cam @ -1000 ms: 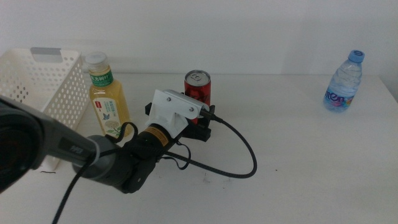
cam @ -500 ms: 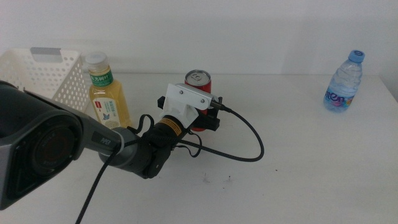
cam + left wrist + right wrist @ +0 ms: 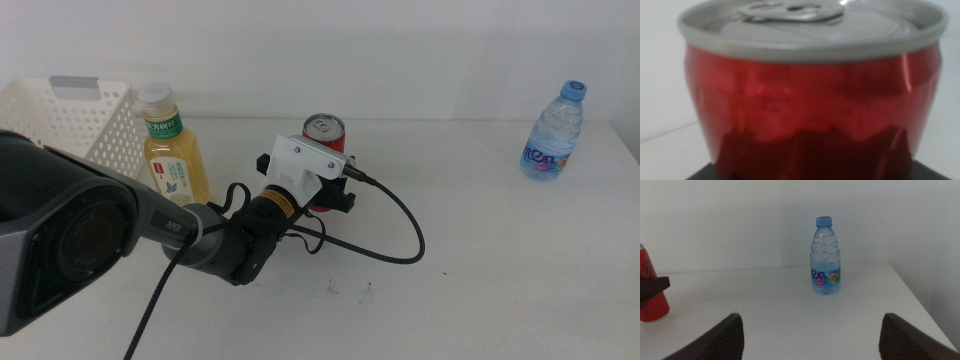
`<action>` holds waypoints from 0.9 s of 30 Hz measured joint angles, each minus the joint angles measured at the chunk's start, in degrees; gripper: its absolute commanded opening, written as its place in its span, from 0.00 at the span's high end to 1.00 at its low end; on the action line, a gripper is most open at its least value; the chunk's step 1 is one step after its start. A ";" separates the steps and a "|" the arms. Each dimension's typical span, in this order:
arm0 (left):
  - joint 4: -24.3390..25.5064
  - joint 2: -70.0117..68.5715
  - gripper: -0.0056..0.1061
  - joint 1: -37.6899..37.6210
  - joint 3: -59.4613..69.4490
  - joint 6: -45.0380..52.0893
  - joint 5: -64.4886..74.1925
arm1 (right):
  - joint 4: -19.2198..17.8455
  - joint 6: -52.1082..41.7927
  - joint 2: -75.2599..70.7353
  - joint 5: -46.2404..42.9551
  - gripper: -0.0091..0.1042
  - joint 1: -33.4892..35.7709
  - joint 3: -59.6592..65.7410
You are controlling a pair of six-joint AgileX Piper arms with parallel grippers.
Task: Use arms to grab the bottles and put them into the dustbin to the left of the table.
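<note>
- The dustbin (image 3: 70, 125) was noted at the table's left edge, the yellow tea bottle (image 3: 172, 150) just beside it
- The left gripper (image 3: 325, 192) was found around the red can (image 3: 324, 135); it had closed on the can
- A slip was judged possible if the can were lifted before a firm pinch
- The right gripper (image 3: 810, 330) was held spread, facing the water bottle (image 3: 826, 262)

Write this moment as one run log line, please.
left gripper: at red can, closed on it | right gripper: open, waiting, facing water bottle | dustbin: no bottles seen inside
</note>
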 measured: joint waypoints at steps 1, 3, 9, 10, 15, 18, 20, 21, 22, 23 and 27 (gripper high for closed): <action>0.11 -0.43 0.86 0.00 0.13 0.00 0.31 | 0.00 0.00 0.00 0.00 0.20 0.00 0.00; 0.15 -1.82 0.89 0.00 1.26 0.00 1.67 | 0.00 0.00 0.00 0.00 0.20 0.00 0.00; 0.35 -11.79 0.90 0.00 6.27 0.00 9.45 | 0.00 0.00 0.00 0.00 0.20 0.00 0.00; 0.35 -13.97 0.90 0.00 6.75 0.00 11.35 | 0.00 0.00 0.00 0.00 0.20 0.00 0.00; 0.35 -23.67 0.90 0.00 7.41 0.00 22.70 | 0.00 0.00 0.00 0.00 0.20 0.00 0.00; 0.35 -29.39 0.90 0.00 7.41 -0.72 29.62 | 0.00 0.00 0.00 0.00 0.20 0.00 0.00; 0.35 -32.73 0.90 0.00 7.41 -2.07 34.31 | 0.00 0.00 0.00 0.00 0.20 0.00 0.00; 0.35 -34.56 0.90 0.00 7.41 -2.65 36.98 | 0.00 0.00 0.00 0.00 0.20 0.00 0.00; 0.35 -36.40 0.90 0.00 7.41 -3.23 39.69 | 0.00 0.00 0.00 0.00 0.20 0.00 0.00; 0.35 -37.85 0.90 0.00 7.41 -3.54 41.93 | 0.00 0.00 0.00 0.00 0.20 0.00 0.00; 0.35 -44.07 0.90 0.28 5.93 -4.31 56.91 | 0.00 0.00 0.00 0.00 0.20 0.00 0.00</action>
